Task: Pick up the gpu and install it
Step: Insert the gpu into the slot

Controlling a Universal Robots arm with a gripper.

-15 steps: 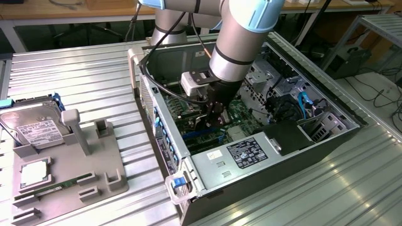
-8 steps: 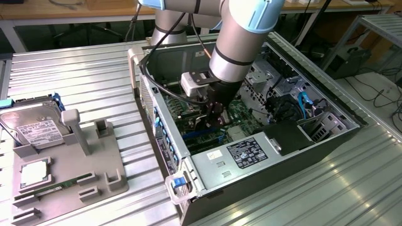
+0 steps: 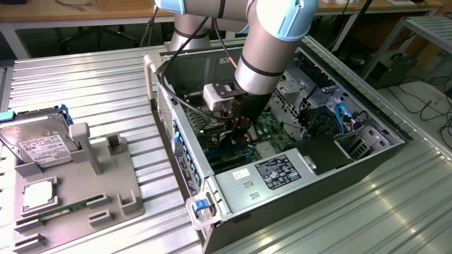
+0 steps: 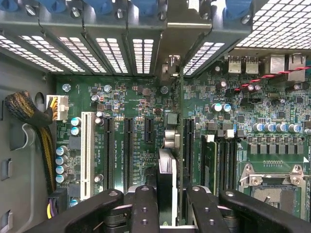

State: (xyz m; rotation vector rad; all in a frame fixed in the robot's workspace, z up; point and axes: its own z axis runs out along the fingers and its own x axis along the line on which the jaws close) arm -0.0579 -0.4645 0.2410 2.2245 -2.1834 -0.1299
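The arm (image 3: 272, 47) reaches down steeply from above into the open computer case (image 3: 282, 159), its wrist pointing almost straight at the motherboard (image 4: 121, 107). The gripper (image 3: 242, 138) sits low inside the case, close over the board.

In the wrist view the gripper (image 4: 167, 213) has its jaws pinching the gpu (image 4: 166, 179), a thin dark card held on edge between the two black fingers (image 4: 144, 208). The card runs straight out ahead of the jaws toward the rear slot brackets (image 4: 131, 53), with its silver metal bracket end (image 4: 171, 65) standing at the far end among them. It lies lined up along the row of expansion slots (image 4: 127, 150); whether its lower edge is seated in a slot cannot be told.

To one side of the jaws stand the white slot (image 4: 87, 155) and a bundle of braided cables (image 4: 29, 116); to the other side, the memory slots (image 4: 218, 160) and the bare processor socket (image 4: 272, 182).

Outside the case, on the ribbed metal tabletop (image 3: 106, 84), a grey parts tray (image 3: 84, 196) carries a hard drive (image 3: 39, 140).
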